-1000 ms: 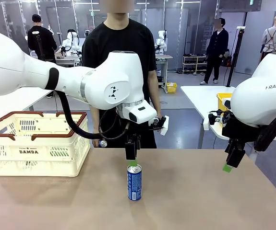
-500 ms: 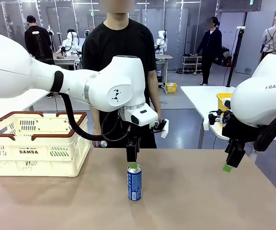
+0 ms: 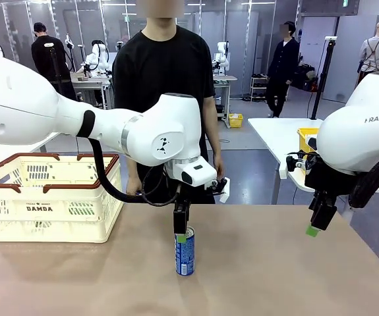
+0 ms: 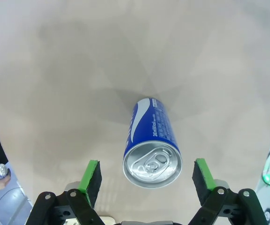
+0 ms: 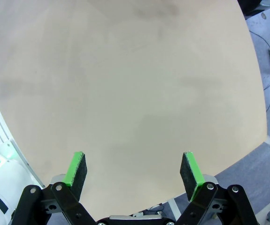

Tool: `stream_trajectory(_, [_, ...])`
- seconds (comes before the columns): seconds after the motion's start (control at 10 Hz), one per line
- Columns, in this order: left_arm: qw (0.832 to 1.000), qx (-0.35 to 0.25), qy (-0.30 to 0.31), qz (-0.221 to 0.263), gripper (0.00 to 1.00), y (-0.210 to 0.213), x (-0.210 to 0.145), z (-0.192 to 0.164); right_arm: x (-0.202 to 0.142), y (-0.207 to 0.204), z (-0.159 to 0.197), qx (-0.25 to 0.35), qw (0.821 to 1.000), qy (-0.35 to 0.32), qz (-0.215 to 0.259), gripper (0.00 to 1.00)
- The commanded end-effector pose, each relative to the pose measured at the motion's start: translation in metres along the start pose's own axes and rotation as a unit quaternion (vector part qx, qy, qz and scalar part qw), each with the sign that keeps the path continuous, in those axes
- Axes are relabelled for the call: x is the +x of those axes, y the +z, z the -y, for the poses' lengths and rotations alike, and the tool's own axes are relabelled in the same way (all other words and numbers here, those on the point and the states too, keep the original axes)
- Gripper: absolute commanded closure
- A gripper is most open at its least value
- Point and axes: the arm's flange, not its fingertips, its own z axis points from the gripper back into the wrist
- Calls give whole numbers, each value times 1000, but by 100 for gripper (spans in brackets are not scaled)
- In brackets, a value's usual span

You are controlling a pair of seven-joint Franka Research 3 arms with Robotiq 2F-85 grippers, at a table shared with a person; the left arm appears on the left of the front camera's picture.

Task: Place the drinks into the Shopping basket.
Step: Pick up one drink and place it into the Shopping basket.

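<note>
Blue with a silver top, the can [image 3: 184, 253] stands upright near the middle of the counter [image 3: 275, 283]. Its long axis is vertical and in line with the left gripper [image 3: 181, 229], which hangs straight over it. In the left wrist view the green pads [image 4: 91, 177] sit at 9 and 3 o'clock of the can's lid. The jaws are spread wide with a gap on each side, so nothing is held. In the front view the fingers reach down around the can's top rim.

The left arm is clearly the nearer one. The right gripper [image 3: 316, 227] hovers well apart at the can's 3 o'clock, above bare counter, equally wide and empty. The basket [image 3: 51, 197] sits at the can's 9 to 10 o'clock, on the counter's left side. The coming move likely calls for slightly more descent, then a squeeze across the can's width.
</note>
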Motion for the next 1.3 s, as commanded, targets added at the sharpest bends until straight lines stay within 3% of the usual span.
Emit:
stream_trajectory(0.0, [1000,0,18,-3,2,-9,-3,1,-1,1,1,1,1000,0,-1,0])
stream_trajectory(1.2, [999,-19,24,27,2,-46,-6,-5,-1,1,1,1,1000,0,-1,0])
